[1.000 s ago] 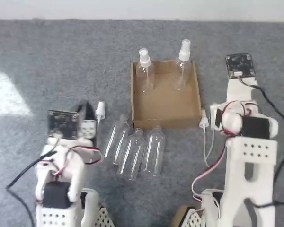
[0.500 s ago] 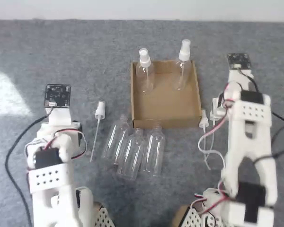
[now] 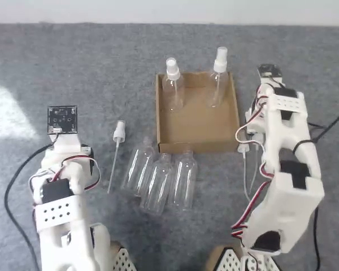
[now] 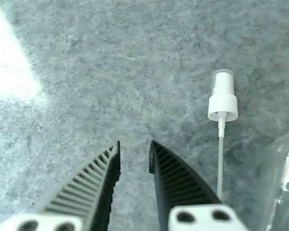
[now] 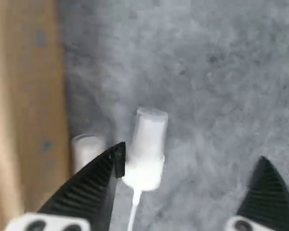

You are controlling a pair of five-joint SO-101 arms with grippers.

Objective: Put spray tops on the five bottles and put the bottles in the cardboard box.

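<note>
Bench (image 3: 73,62), grey carpet, seen from above, left to right.

(a) My left arm (image 3: 59,212) stands at the near left. My left fingers (image 4: 108,168) are released. A narrow gap parts them, nothing lies in it, and they hang over bare carpet.

(b) The loose top (image 3: 119,131) lies flat near those fingers and apart from them. Its head points to the far edge and its tube (image 3: 112,169) toward me.

(c) Three bare bottles (image 3: 158,180) lie side by side, touching, just in front of the box's near wall, with their necks toward it.

(d) The box (image 3: 198,132) sits open in the middle. Two capped bottles (image 3: 173,84) are in it at the far wall, one by each far corner, well apart.

(e) A pair of tops (image 3: 243,148) lies just beside the box's right wall, near its near corner, with tubes running toward me.

(f) My right arm (image 3: 285,110) extends along the right side of the box. My right fingers (image 5: 103,171) are released and spread wide above the carpet. One top (image 5: 147,144) lies between them, close to the finger nearer the box, and I cannot tell whether it touches. The other top (image 5: 86,147) lies between that finger and the box wall (image 5: 24,96).
</note>
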